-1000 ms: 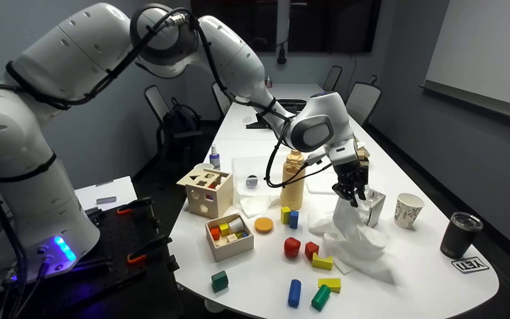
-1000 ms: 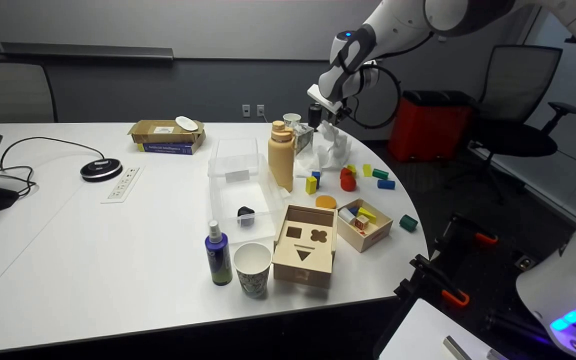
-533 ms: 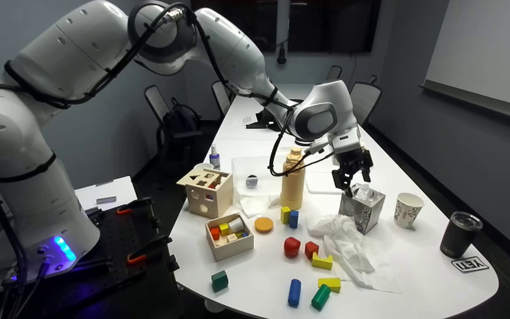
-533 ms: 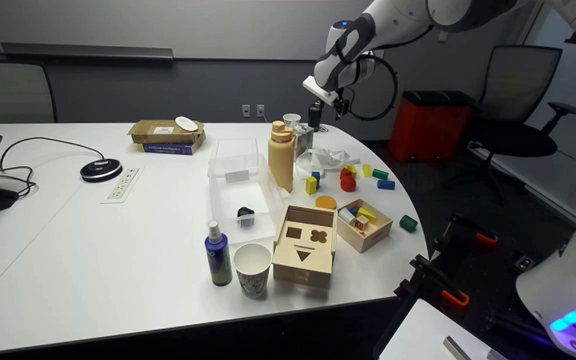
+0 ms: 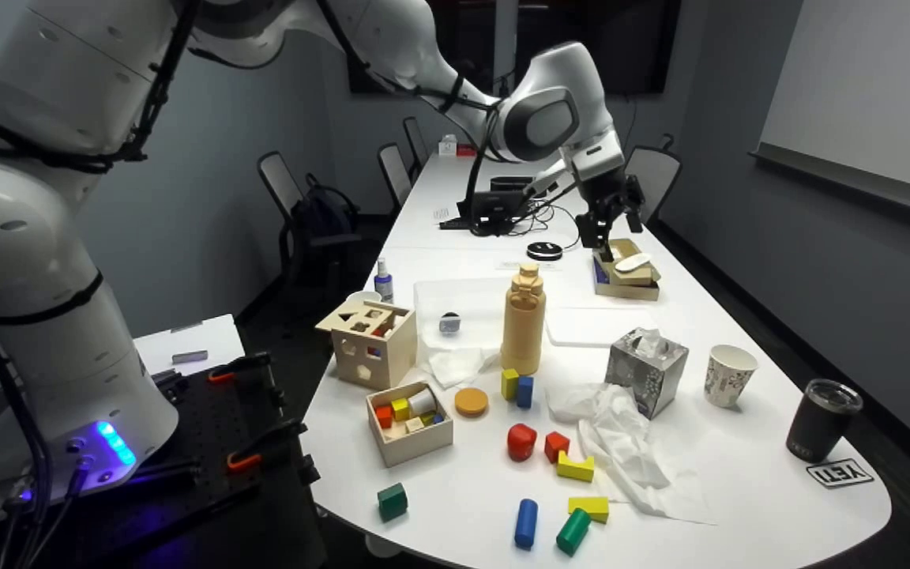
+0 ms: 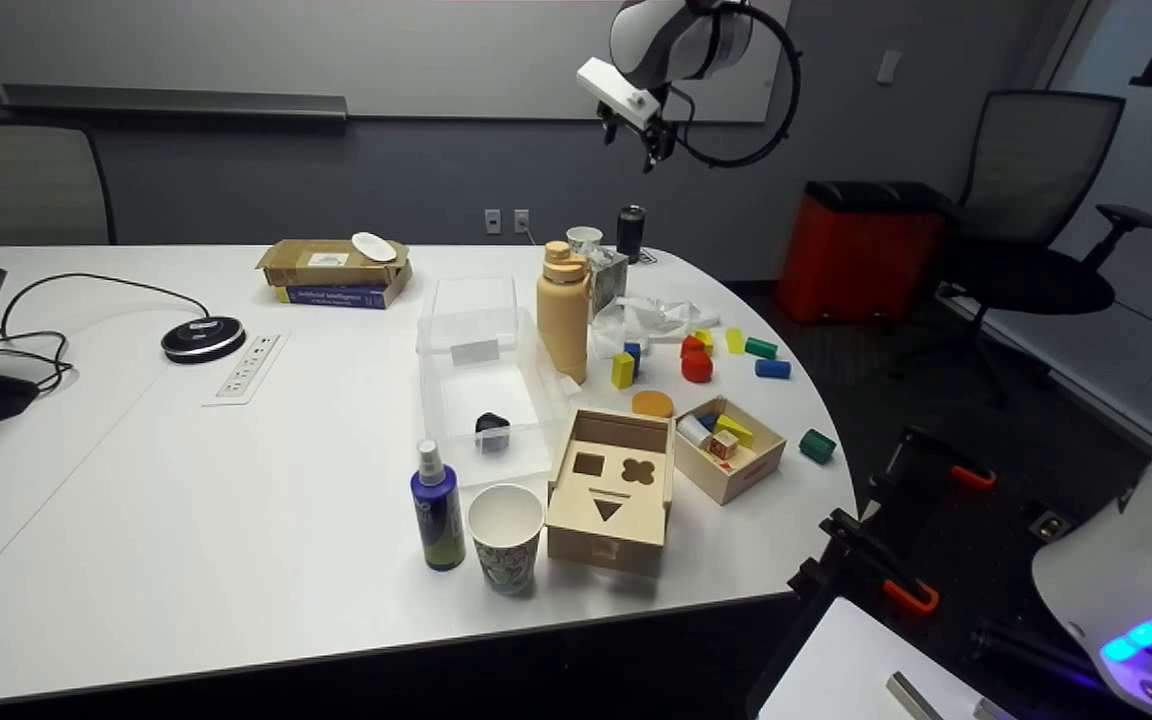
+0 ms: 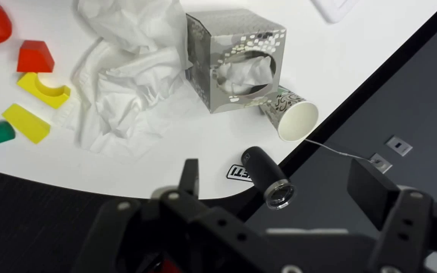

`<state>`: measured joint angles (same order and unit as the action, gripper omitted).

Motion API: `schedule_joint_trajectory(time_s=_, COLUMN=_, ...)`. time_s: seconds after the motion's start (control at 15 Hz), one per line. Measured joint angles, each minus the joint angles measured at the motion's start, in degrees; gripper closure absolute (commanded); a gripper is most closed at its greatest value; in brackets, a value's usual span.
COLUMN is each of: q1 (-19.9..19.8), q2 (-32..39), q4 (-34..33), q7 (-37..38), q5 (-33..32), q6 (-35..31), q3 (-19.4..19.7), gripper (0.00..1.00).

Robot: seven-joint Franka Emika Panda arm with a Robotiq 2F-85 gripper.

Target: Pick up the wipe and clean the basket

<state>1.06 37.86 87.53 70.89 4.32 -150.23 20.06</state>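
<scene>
"Are you holding anything?"

"No, my gripper (image 7: 279,182) hangs well clear of the table (image 7: 203,142), spread wide and holding nothing."

"And the tissue wipe (image 7: 137,81)?"

"Lying crumpled on the table, right beside the patterned tissue box (image 7: 228,43)."

"How will it handle?"

"Light and limp, I'd guess, easily torn. I'd pinch the thick bunched folds, not the thin edge spread flat."
</scene>
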Motion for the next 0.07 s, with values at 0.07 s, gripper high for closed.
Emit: schedule_joint_trajectory(time_s=0.07, q1=0.50, q2=-2.05, q4=1.57, q7=0.00, q5=-0.58, q6=0.09, q3=-0.21, gripper=0.00)
